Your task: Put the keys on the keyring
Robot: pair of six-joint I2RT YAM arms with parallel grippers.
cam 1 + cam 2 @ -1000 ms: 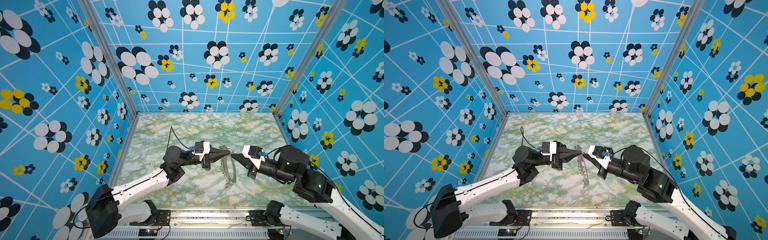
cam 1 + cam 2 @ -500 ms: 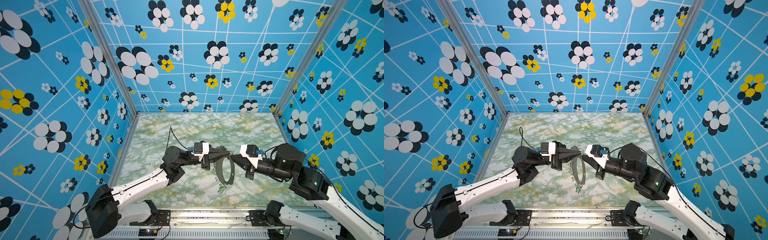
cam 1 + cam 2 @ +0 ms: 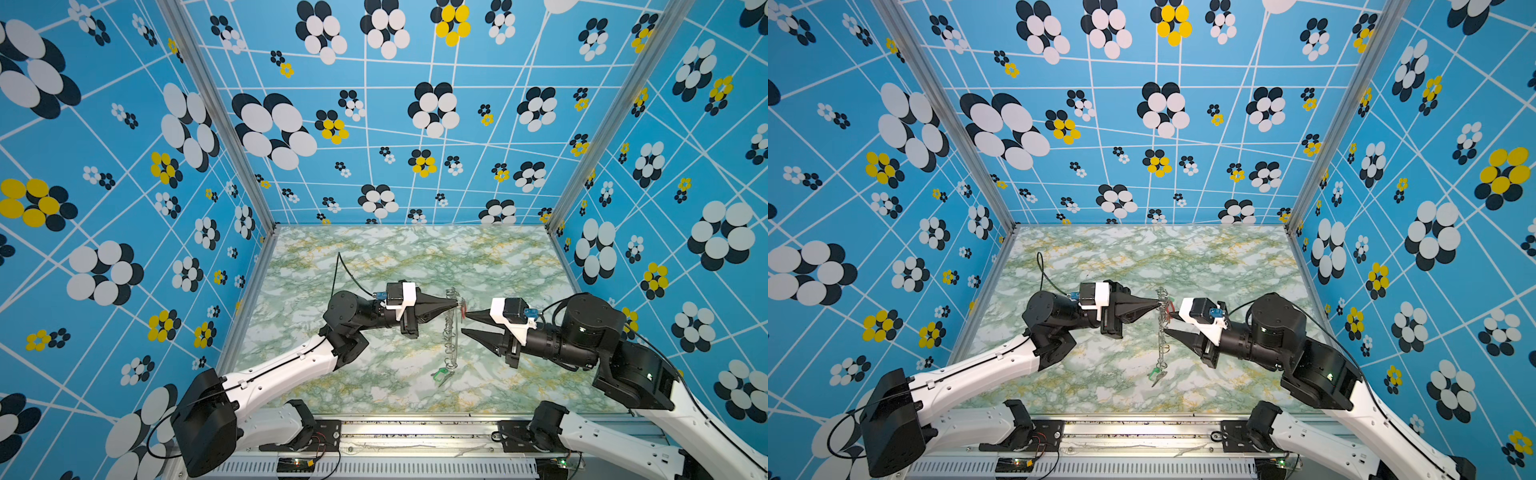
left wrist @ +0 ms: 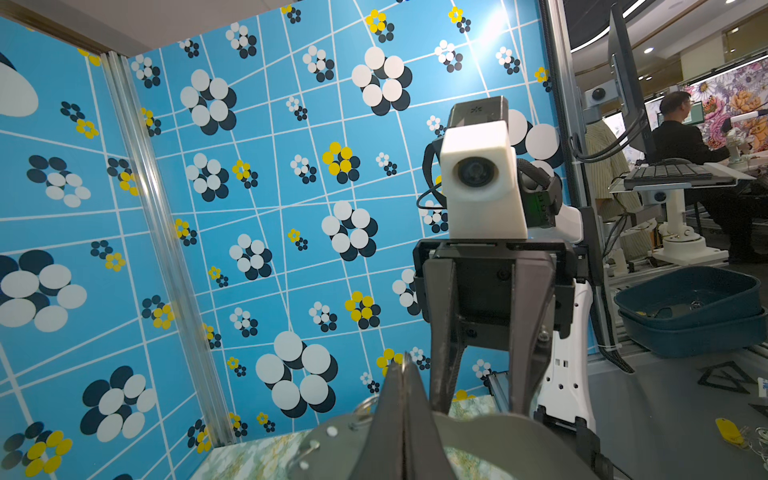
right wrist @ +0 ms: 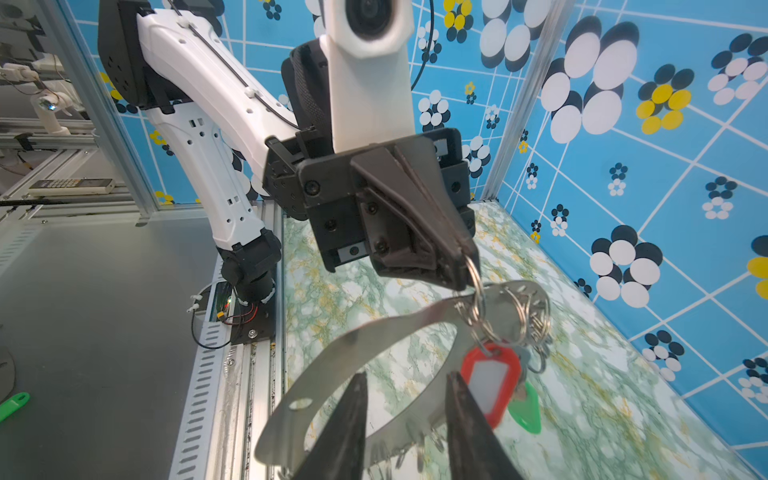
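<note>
Keyring (image 5: 374, 332) is held hanging above the marbled counter (image 3: 374, 257) by the left claw (image 5: 465, 266), which is clamped on one of its small rings. A red key tag (image 5: 490, 378) and a green key tag (image 5: 525, 411) are hung from it. The right claw (image 5: 405, 378) is spread open, just beside the red key tag.

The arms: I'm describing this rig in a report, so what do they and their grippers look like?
The left arm and right arm share white shell links and black joints. The left gripper and right gripper each end in dark, tapering, pointed jaws, with a white camera housing. A thin black cable loops over the left wrist.
</note>
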